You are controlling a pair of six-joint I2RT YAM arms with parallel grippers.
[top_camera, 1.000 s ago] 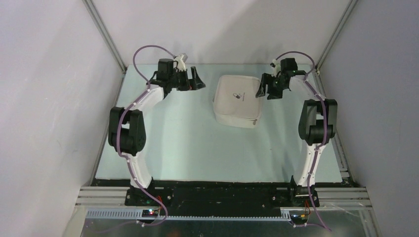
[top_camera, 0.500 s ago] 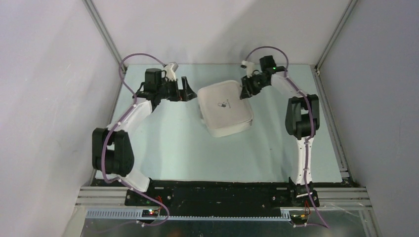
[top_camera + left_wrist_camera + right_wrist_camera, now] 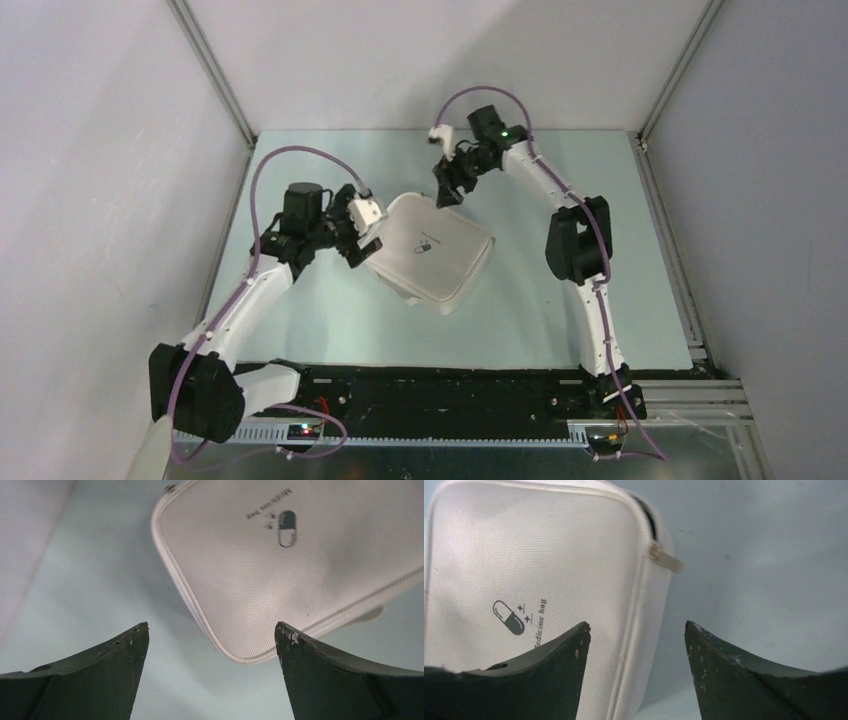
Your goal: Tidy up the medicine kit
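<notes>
The medicine kit (image 3: 432, 250) is a white rounded-square zip case with a dark pill logo, lying closed and turned diamond-wise on the table. It shows in the left wrist view (image 3: 300, 555) and in the right wrist view (image 3: 534, 580), where a zip pull (image 3: 666, 560) sticks out at its corner. My left gripper (image 3: 362, 238) is open and empty at the case's left corner (image 3: 211, 635). My right gripper (image 3: 445, 185) is open and empty over the case's far corner (image 3: 636, 632).
The pale green table (image 3: 330, 320) is walled by grey panels on the left, the back and the right. A metal rail (image 3: 665, 230) runs along the right edge. The arm bases sit on the black bar (image 3: 440, 390) at the near edge.
The case has slid left and toward the near edge, turning diamond-wise. My right arm stretched left after it. My left gripper swung nearer to the case's left corner.
</notes>
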